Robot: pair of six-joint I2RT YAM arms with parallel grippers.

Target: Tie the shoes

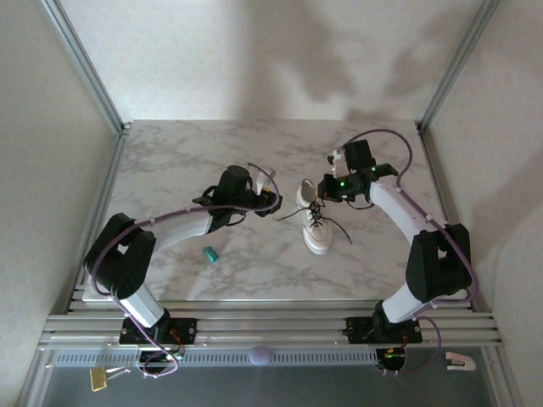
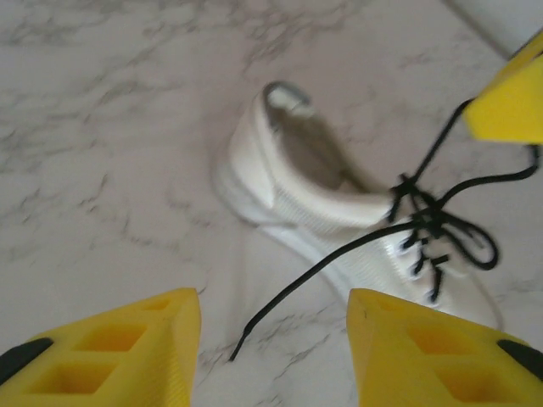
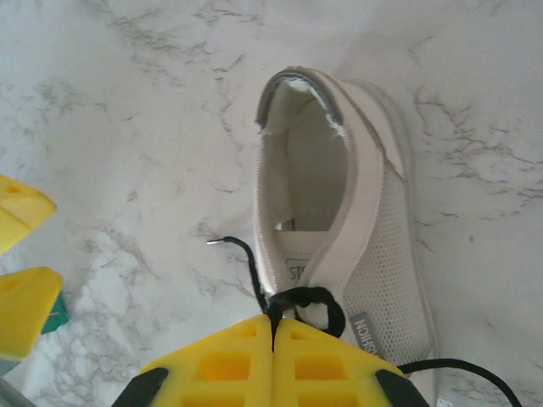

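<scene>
The white sneaker (image 1: 316, 225) lies on the marble table, toe toward the arms, its black laces (image 1: 335, 222) trailing to both sides. My left gripper (image 1: 273, 202) hovers just left of the heel, open. In the left wrist view its yellow fingers (image 2: 136, 339) stand apart, and a loose lace end (image 2: 280, 297) lies on the table between them, touching neither. My right gripper (image 3: 273, 326) is shut on a black lace loop (image 3: 318, 298) at the sneaker's (image 3: 339, 195) tongue. The sneaker (image 2: 297, 191) lies ahead of the left gripper (image 2: 273, 331).
A small teal object (image 1: 210, 253) lies on the table left of the sneaker, near the left arm. Aluminium frame posts stand at the table's back corners. The left gripper's yellow fingers (image 3: 21, 254) show at the left edge of the right wrist view.
</scene>
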